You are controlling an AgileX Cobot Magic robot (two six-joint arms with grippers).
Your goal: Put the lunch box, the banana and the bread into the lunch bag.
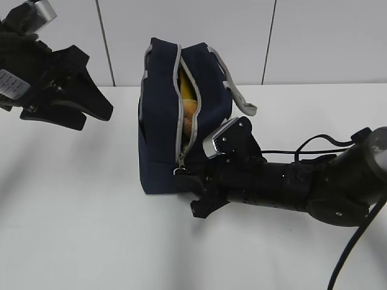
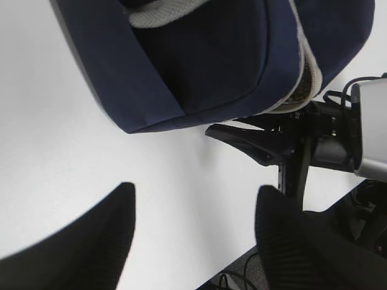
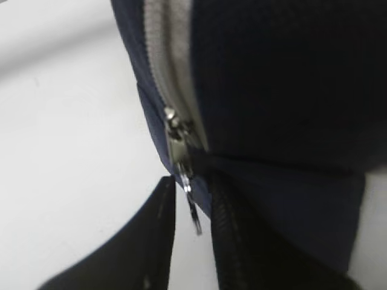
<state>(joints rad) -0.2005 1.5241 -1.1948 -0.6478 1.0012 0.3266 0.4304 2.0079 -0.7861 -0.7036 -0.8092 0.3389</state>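
The navy lunch bag (image 1: 160,121) stands in the middle of the white table with its grey zipper (image 1: 184,90) open along the top. Through the gap I see the yellow banana (image 1: 187,90) and, below it, the golden-brown bread (image 1: 190,124). The lunch box is hidden. My right gripper (image 1: 187,190) is at the bag's near end. In the right wrist view its jaws (image 3: 192,184) stand narrowly apart around the hanging metal zipper pull (image 3: 191,202), not clamped on it. My left gripper (image 1: 97,119) is raised at the far left, open and empty; it is open too in its wrist view (image 2: 193,205).
A grey strap handle (image 1: 242,99) hangs off the bag's right side. The left wrist view shows the bag's underside (image 2: 211,60), the right arm (image 2: 326,139) beside it, and the table's front edge (image 2: 242,260) with cables below.
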